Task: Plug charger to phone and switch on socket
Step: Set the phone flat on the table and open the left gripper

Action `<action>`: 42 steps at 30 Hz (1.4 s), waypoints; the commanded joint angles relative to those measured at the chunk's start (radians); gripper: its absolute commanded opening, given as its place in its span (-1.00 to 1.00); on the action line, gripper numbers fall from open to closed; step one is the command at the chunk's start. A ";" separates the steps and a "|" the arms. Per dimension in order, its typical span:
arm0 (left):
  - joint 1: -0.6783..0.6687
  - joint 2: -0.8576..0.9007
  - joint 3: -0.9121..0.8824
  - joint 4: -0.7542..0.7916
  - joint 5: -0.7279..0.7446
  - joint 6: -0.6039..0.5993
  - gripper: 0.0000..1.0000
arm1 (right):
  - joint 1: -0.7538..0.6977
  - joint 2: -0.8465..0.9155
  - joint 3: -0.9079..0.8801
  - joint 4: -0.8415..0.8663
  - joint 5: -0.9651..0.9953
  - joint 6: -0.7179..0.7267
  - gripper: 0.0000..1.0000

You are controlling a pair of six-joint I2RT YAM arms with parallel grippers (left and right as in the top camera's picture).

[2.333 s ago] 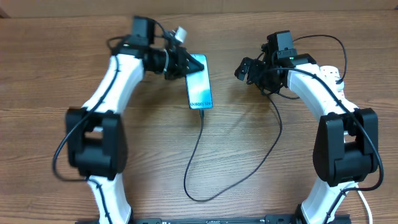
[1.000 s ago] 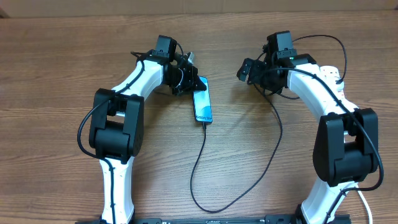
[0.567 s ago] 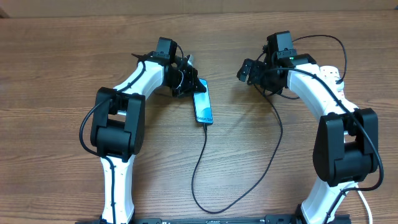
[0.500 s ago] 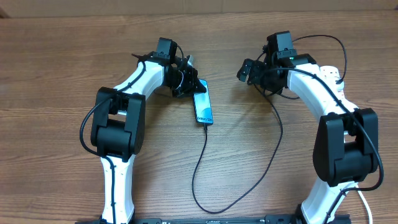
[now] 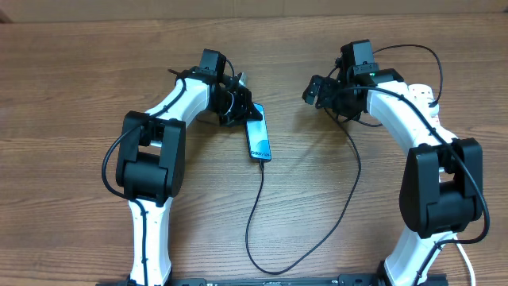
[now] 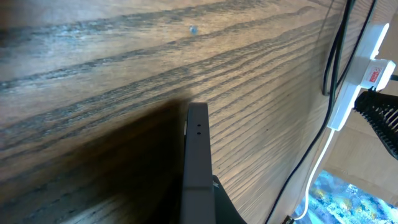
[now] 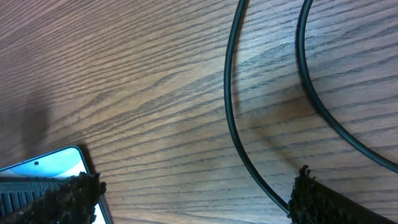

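The phone (image 5: 258,137) is held tilted low over the wooden table with its light blue screen up. It shows edge-on in the left wrist view (image 6: 198,155). My left gripper (image 5: 239,108) is shut on the phone's far end. The charger cable (image 5: 255,214) has its tip in the phone's near end. It loops toward the front edge and runs back up under my right arm. My right gripper (image 5: 316,87) is open and empty above the table, to the right of the phone. In the right wrist view it (image 7: 196,183) hangs over the cable (image 7: 231,112). The socket strip (image 5: 425,91) lies at the far right, mostly hidden by my right arm.
The white power strip with a red label (image 6: 364,68) and its white cord (image 6: 323,158) show at the right of the left wrist view. A corner of the phone (image 7: 53,165) shows at the lower left of the right wrist view. Bare wood lies between the arms.
Since the earliest frame my left arm has folded in and brought the phone lower and toward the front. Over the last second the phone barely shifted. The right arm has not moved.
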 commanded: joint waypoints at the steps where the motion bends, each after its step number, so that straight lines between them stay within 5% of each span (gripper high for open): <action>1: -0.009 0.011 0.009 -0.013 -0.022 -0.010 -0.83 | -0.005 -0.029 0.026 0.002 0.014 -0.004 1.00; 7: -0.009 0.011 0.009 -0.023 -0.024 -0.011 -0.83 | -0.005 -0.029 0.026 0.002 0.014 -0.004 1.00; 18: -0.013 0.011 0.009 -0.023 -0.024 -0.010 -0.48 | -0.005 -0.029 0.026 0.002 0.014 -0.004 1.00; 42: -0.012 0.011 0.009 -0.096 -0.117 -0.010 -0.30 | -0.005 -0.029 0.026 -0.002 0.013 -0.004 1.00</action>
